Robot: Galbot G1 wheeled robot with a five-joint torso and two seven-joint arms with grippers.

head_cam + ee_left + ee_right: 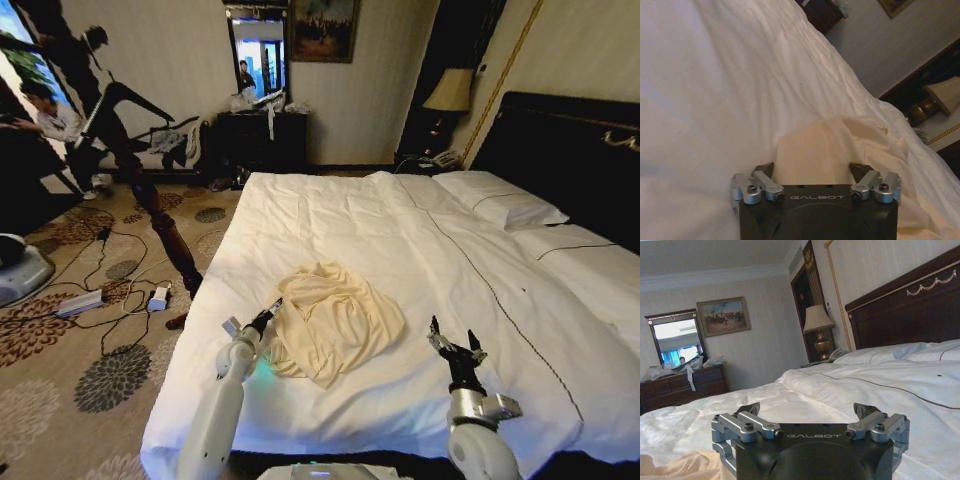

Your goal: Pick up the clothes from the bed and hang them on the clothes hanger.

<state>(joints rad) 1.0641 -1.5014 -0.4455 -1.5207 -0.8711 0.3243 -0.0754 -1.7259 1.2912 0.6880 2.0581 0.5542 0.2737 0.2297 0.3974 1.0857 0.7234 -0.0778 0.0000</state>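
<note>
- The bed [420,260] spreads wide, with bare duvet all round its near half.
- The clothes [335,320] lie crumpled near the bed's left edge.
- The left end effector [268,316], released, touches their edge.
- The right end effector [453,343], released, hovers well apart.

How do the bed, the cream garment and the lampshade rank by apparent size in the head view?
1. The bed
2. The clothes
3. The lampshade, though it stands farther from the camera, so its true size is unsure.

Lamp [449,92], dresser [262,140] (mirror [257,50] above)
</note>
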